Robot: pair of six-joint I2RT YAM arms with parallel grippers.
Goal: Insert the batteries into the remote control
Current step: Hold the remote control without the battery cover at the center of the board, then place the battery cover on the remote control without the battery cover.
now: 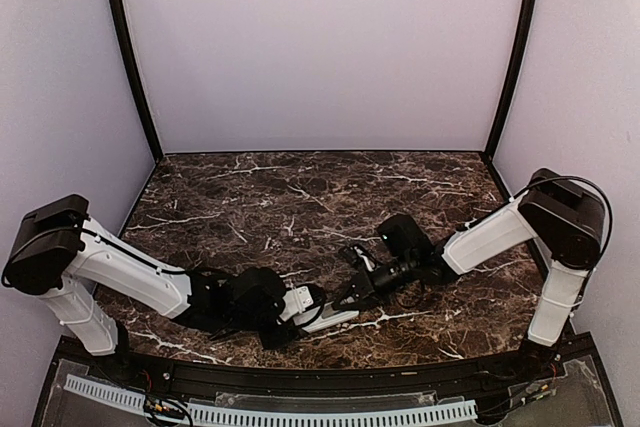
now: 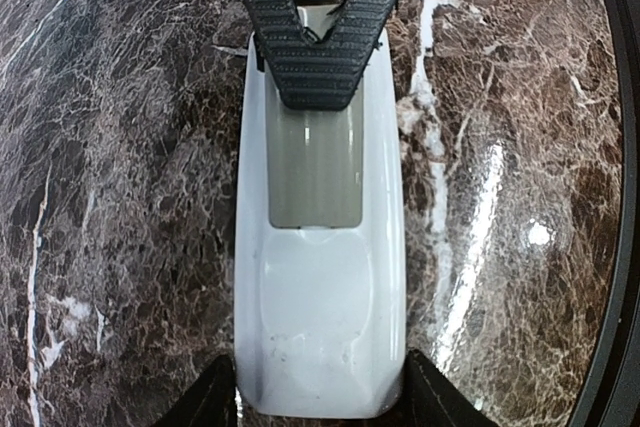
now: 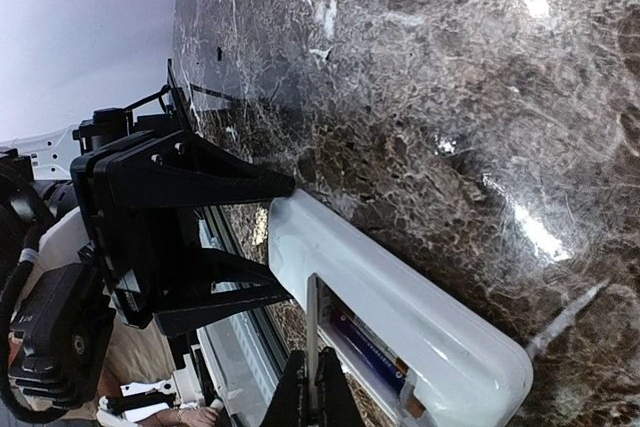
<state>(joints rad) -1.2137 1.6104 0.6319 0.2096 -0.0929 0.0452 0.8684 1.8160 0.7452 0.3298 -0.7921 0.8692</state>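
Between the left claw's fingers sits the remote control, back side up, and that claw is opening: one dark finger on each long edge at the near end, jaws roughly half wide around the white body. The handset runs straight out ahead of that claw, low over the marbled surface; whether it touches down, I can't tell.

At the far end, facing the left claw, the right claw comes in with its jaws pinched right together. The ribbed fingers meet in a V, and the tip lands on the far end of a grey panel set in the remote's back.

Over to the right wrist: just ahead of those closed tips the battery bay shows open along its side. A battery lies lengthwise inside, dark with a reddish mark, a touch to the right of the fingertips. A thin pale edge runs forward from between the tips. Is that the grey panel seen edge-on, and is the right claw actually gripping it? Can't say from here.

From above, the two claws meet nose to nose near the front of the surface, the white handset reaching out from the left claw and the right claw's tip down on top of it
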